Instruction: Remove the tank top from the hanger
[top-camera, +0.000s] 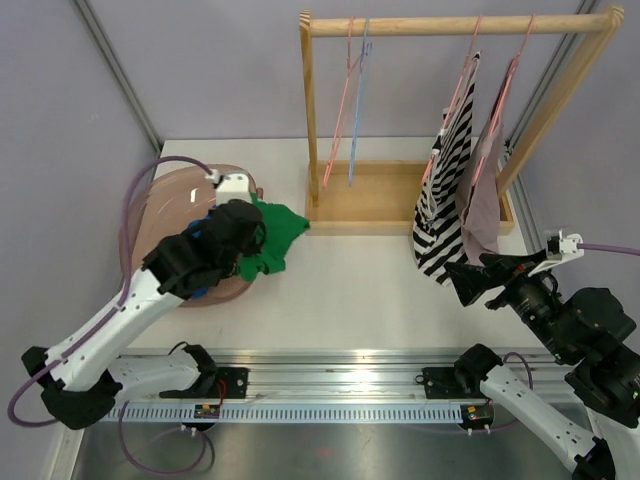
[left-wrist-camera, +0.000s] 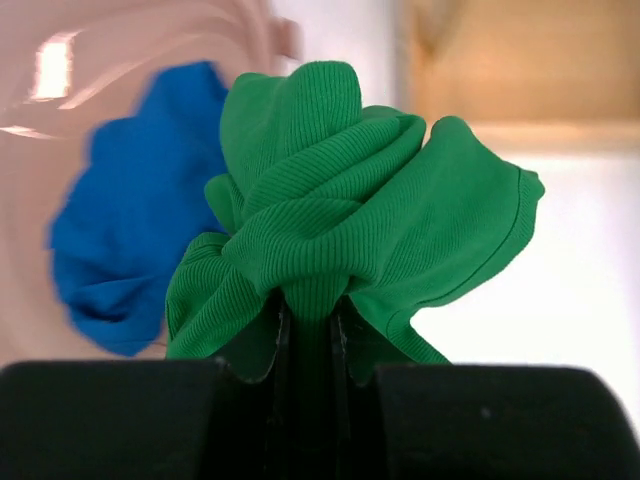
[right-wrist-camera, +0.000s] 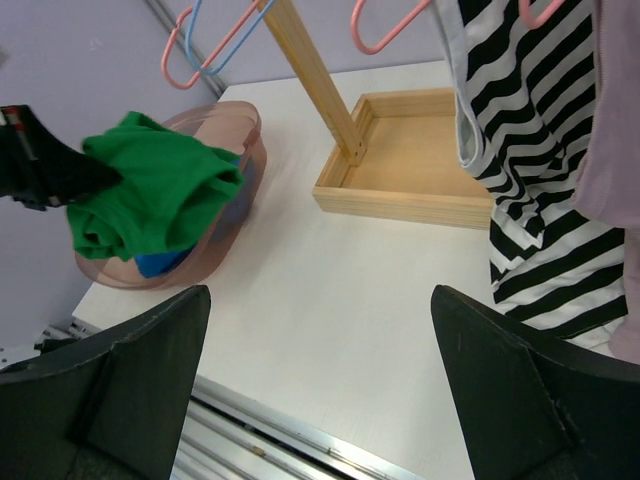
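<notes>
A black-and-white striped tank top hangs on a pink hanger at the right end of the wooden rack. Beside it a mauve top hangs on another pink hanger. My right gripper stands wide open just below and in front of the striped hem, with nothing between its fingers. At the left, my left gripper is shut on a bunched green ribbed tank top, held at the rim of the pink bin.
A blue garment lies in the bin. An empty pink hanger and an empty blue hanger hang at the rack's left end. The rack's wooden tray base sits behind. A metal rail runs along the near edge.
</notes>
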